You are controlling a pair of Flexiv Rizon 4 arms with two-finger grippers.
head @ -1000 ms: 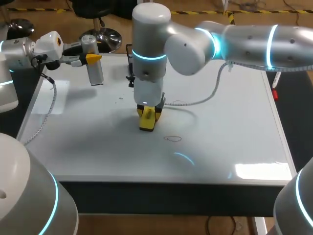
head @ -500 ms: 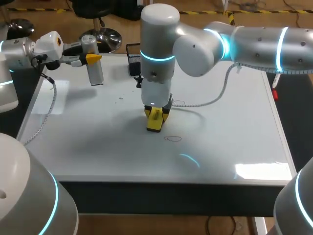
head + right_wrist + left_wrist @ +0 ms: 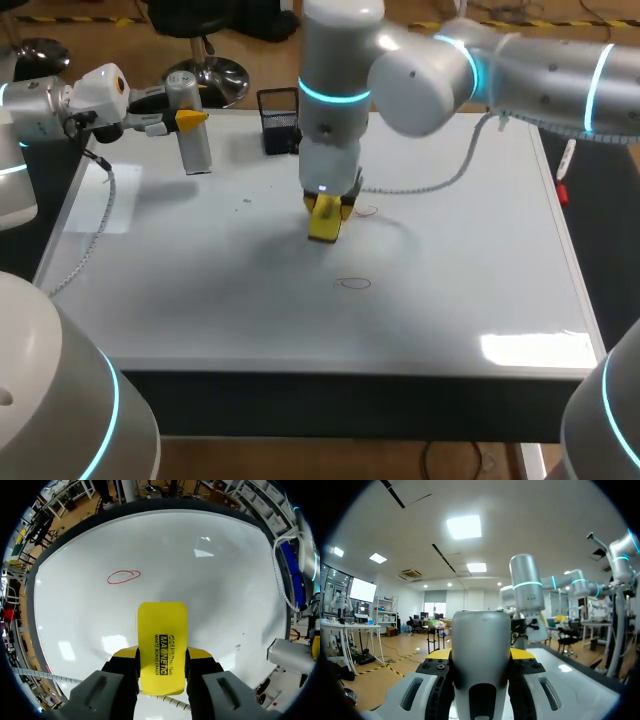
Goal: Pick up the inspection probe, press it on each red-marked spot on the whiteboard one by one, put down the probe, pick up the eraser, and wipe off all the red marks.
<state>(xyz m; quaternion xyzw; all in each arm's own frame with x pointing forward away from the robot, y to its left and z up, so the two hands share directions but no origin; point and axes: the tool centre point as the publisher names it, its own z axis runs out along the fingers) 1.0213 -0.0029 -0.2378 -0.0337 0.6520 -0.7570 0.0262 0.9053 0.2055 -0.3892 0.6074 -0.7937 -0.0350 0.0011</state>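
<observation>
My right gripper (image 3: 326, 212) is shut on a yellow eraser (image 3: 324, 220) and holds it just above the whiteboard (image 3: 480, 270), just left of a faint red oval (image 3: 367, 211). A second red oval (image 3: 353, 283) lies nearer the front. In the right wrist view the eraser (image 3: 162, 640) sticks out between the fingers, and one red oval (image 3: 123, 576) lies ahead of it. My left gripper (image 3: 185, 120) stays at the far left corner, shut on the grey cylindrical probe (image 3: 192, 135), which hangs upright. In the left wrist view the probe (image 3: 481, 655) fills the gap between the fingers.
A black mesh holder (image 3: 280, 120) stands at the board's far edge, just behind my right arm. A white cable (image 3: 90, 240) trails over the board's left side. A red marker (image 3: 563, 185) lies along the right edge.
My right arm has carried the eraser back and to the right, towards the far red oval, uncovering the black holder. The left arm and probe have not moved.
</observation>
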